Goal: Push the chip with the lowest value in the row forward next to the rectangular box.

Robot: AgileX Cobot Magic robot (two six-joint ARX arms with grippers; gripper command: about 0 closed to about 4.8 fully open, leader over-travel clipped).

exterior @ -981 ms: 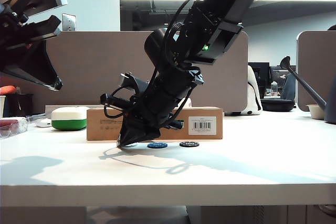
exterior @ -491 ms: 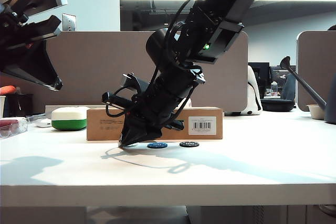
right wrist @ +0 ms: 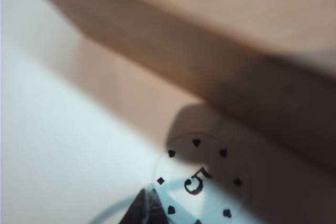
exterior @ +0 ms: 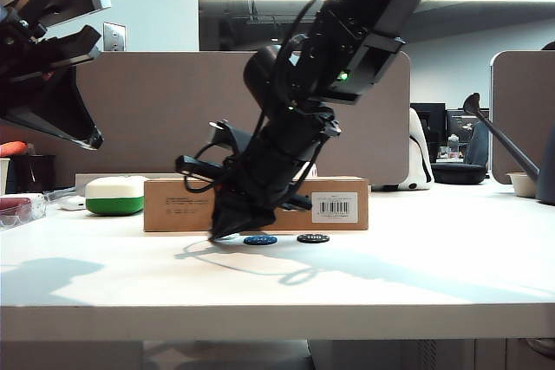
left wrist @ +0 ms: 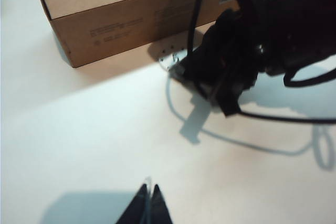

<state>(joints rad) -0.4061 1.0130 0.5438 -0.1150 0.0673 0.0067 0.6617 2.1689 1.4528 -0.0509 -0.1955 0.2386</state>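
Fingertips of the right gripper (right wrist: 148,208) are pressed together into a single dark wedge and sit on the near edge of the white chip marked 5 (right wrist: 200,179), the lowest value of the three. In the right wrist view the chip lies flat on the white table (right wrist: 47,145), already in the shadow of the rectangular box (right wrist: 220,40), with only a thin strip of tabletop between its far edge and the box's near face.

That is the relation the push turns on: the chip lies directly between the closed tips and the cardboard, so a straight shove away from the viewer along the line from gripper to box should close the last gap. The box's long axis runs left to right across the table, so any point along its front face would serve.

From the exterior view the right gripper (exterior: 231,230) leans down steeply at the left end of the row, hiding the white chip there; the blue chip (exterior: 260,240) and black chip (exterior: 312,237) remain nearer the viewer, just right of it and in front of the rectangular box (exterior: 173,205).

The left gripper (left wrist: 148,205) has its tips together as well, holding nothing. It hangs high and well apart from the chips, so the right arm is clearly the nearer one. The push looks nearly complete.
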